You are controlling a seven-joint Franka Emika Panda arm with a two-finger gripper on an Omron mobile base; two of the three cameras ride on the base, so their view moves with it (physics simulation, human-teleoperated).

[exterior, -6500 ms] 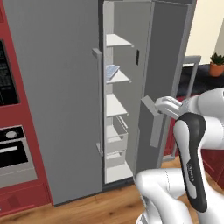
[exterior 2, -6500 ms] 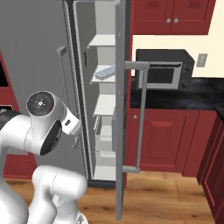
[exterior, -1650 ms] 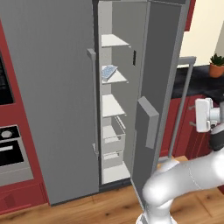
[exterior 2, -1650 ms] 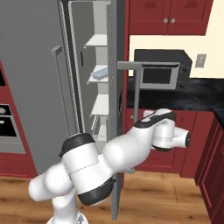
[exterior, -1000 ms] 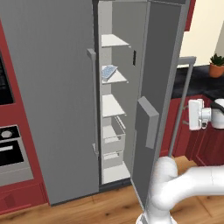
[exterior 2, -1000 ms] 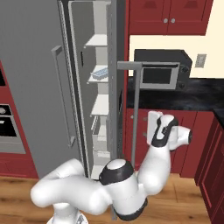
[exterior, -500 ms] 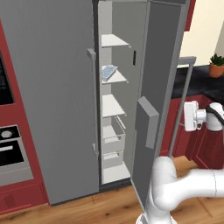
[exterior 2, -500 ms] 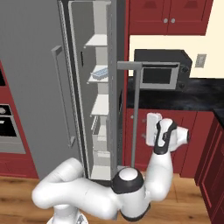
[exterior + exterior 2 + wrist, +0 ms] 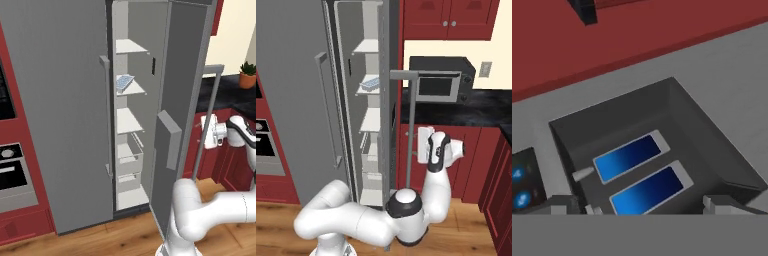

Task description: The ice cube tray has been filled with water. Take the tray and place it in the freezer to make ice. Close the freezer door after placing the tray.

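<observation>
- The freezer (image 9: 131,125) stands open, its light grey inside showing white shelves and drawers stacked from top to bottom.
- The ice cube tray (image 9: 124,81) lies on the second shelf from the top, slightly askew, with the water in its cells showing as pale blue squares; from the right base view the tray (image 9: 370,82) sits near the front edge of that shelf.
- The freezer door (image 9: 177,110) is swung out wide towards the room, so I see its inner face with a grey box bulging from it in the left base view.
- The long bar handle (image 9: 410,125) runs down the door's outer side, edge-on from the right base view.
- The tool (image 9: 423,144) is just beside that handle, on the outer side of the door, about halfway down it; its fingers stand wide apart and hold nothing.
- In the left base view the tool (image 9: 210,131) sits close against the bar; I cannot tell whether it touches it.
- In the hand view, the black dispenser panel (image 9: 657,150) is close in front, a dark recess with two lit blue rectangles.
- A black microwave (image 9: 438,85) sits on the dark tabletop (image 9: 476,107) beyond the door, above red cabinets.
- A potted plant (image 9: 247,75) stands on the tabletop further off.
</observation>
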